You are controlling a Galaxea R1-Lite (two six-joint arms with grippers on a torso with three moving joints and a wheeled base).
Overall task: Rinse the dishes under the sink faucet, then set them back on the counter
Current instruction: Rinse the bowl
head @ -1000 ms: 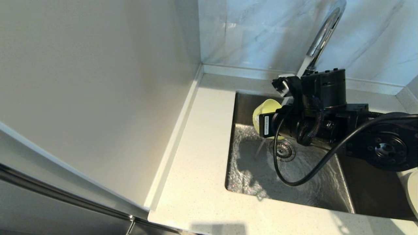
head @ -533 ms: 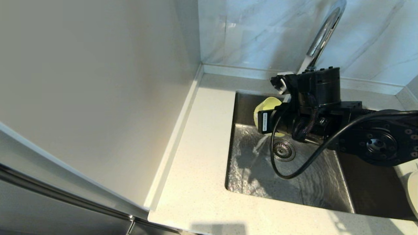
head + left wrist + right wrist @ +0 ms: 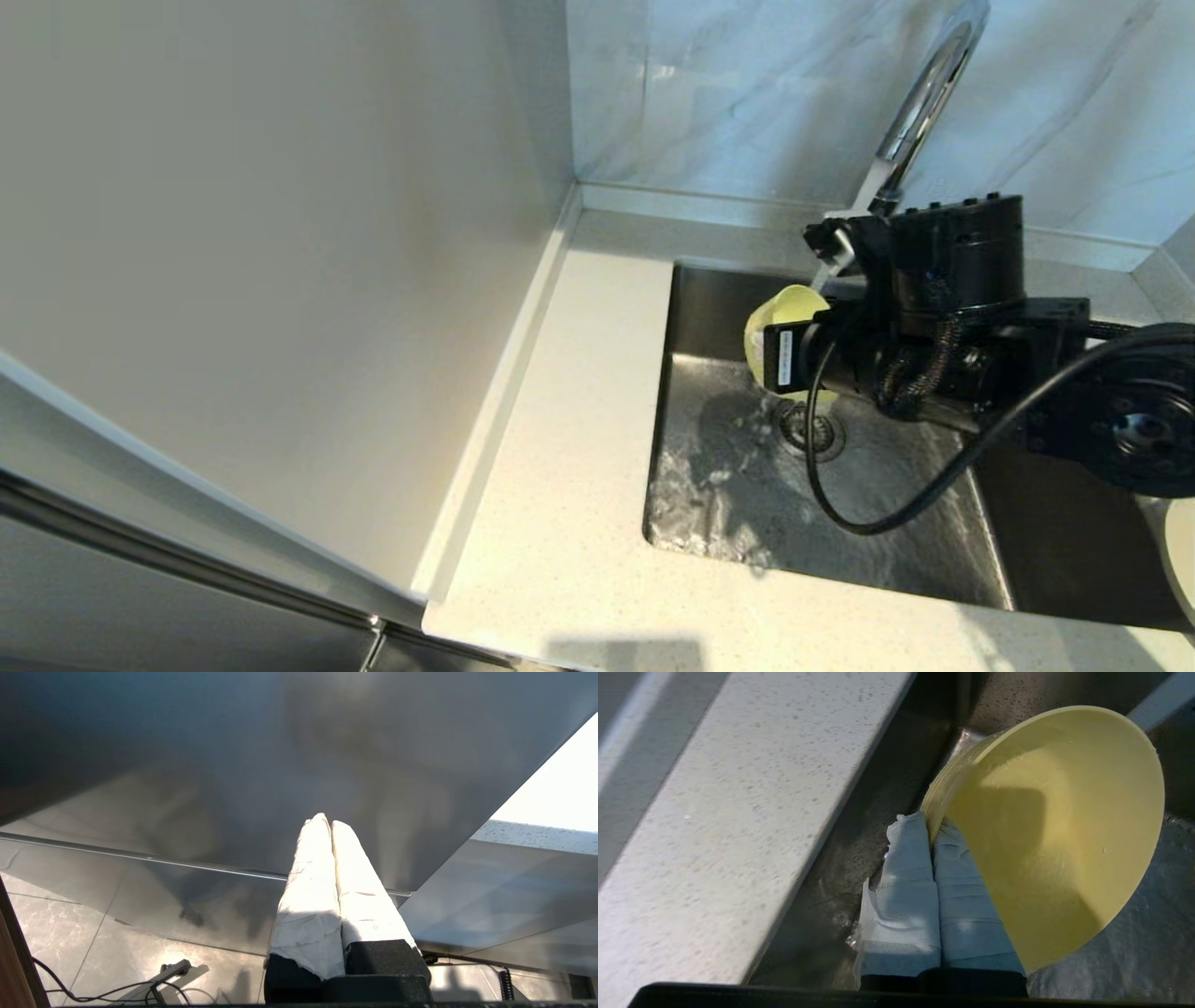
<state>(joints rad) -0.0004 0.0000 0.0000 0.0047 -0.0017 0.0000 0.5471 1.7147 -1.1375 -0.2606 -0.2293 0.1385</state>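
Now the right claw (image 3: 931, 830) pinches the yellow bowl (image 3: 1064, 826) over the sink (image 3: 747, 504), mid-rinse; the surface (image 3: 560, 467) waits.

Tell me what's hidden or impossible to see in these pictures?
- Head view: most of the right fingers and of the bowl are hidden behind the gripper and its camera.
- Head view: the faucet top is cut off by the frame edge.
- No view shows the chopsticks.
- Left hand: parked off to the side of the counter, outside the head view.
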